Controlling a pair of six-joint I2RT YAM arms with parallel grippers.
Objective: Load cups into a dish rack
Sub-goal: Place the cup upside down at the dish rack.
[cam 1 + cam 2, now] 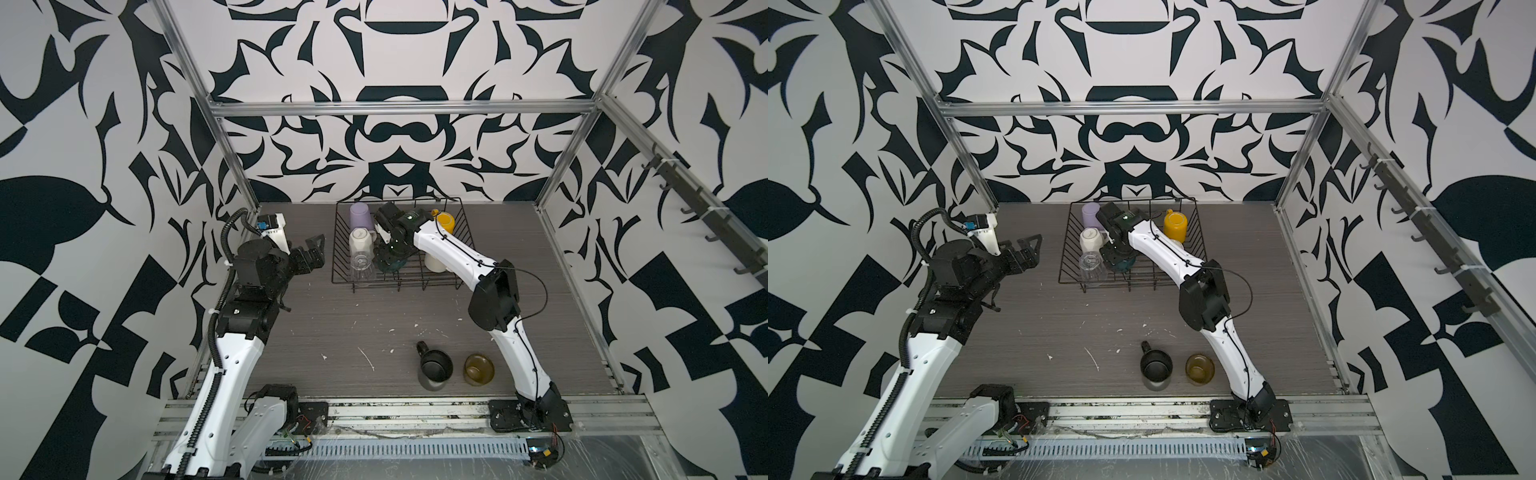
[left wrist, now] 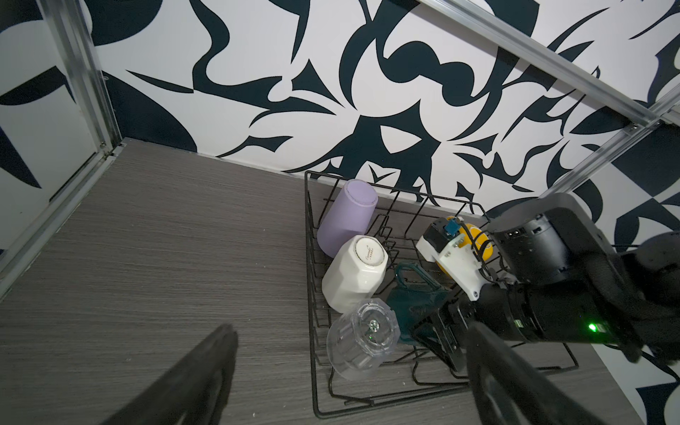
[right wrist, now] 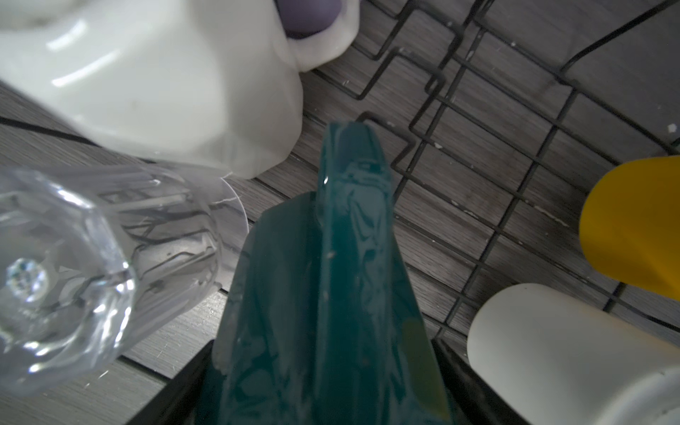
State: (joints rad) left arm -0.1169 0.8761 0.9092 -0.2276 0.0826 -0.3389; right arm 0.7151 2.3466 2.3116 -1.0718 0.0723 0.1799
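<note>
The black wire dish rack [image 1: 415, 283] stands at the back of the table. A lilac tumbler [image 1: 360, 215], a white faceted mug [image 1: 360, 244] and a clear glass [image 1: 360, 267] lie in a row along its left side. At its right are a yellow mug [image 1: 445, 222] and a white mug [image 1: 434, 262]. My right gripper [image 3: 323, 386] reaches down into the rack's middle, shut on a teal mug [image 3: 331, 287]. My left gripper [image 1: 318, 253] hovers open and empty just left of the rack. A black mug [image 1: 434, 368] and an olive-brown cup [image 1: 478, 369] stand upright near the table's front.
The right arm [image 1: 453, 249] slants across the rack's right half and hides part of the white mug. The enclosure's metal posts [image 1: 232, 158] and patterned walls close the table in on three sides. White flecks [image 1: 368, 359] are scattered over the wood-grain tabletop.
</note>
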